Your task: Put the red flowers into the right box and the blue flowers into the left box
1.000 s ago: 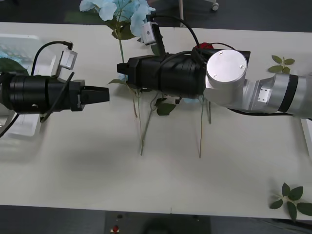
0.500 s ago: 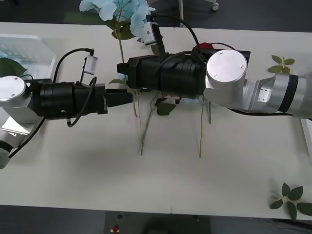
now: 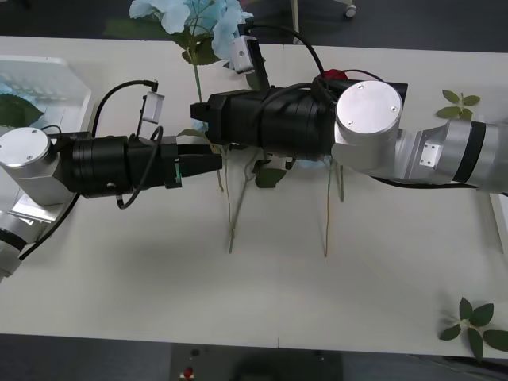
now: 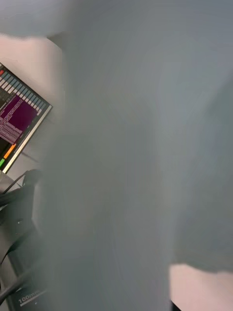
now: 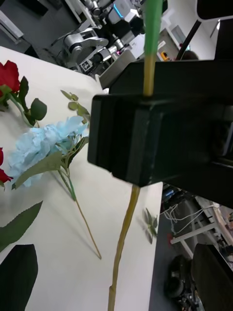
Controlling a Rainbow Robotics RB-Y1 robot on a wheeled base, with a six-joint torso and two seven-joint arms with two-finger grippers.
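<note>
My right gripper [image 3: 197, 119] lies across the middle of the table, shut on the long stem [image 5: 124, 233] of a blue flower whose head [image 3: 194, 16] is held up over the far edge. Just left of that stem's lower part is my left gripper [image 3: 208, 161]; it is open, with the stem running between its black fingers [image 5: 213, 272]. Another blue flower [image 5: 48, 146] and red flowers [image 5: 9, 77] lie under the right arm. One red bloom [image 3: 335, 75] peeks out behind that arm. The left box [image 3: 75, 83] stands at the far left with pale blue blooms inside. The right box [image 3: 500, 222] shows as an edge at the right.
Bloomless leaf sprigs lie at the back right [image 3: 460, 99] and the front right corner [image 3: 476, 321]. Loose thin stems [image 3: 327, 226] stick out from under the right arm toward the table's front. The front half of the table is bare.
My left arm has swung right from beside the left box until its fingers reach the held stem. The right arm and the flowers have stayed put.
</note>
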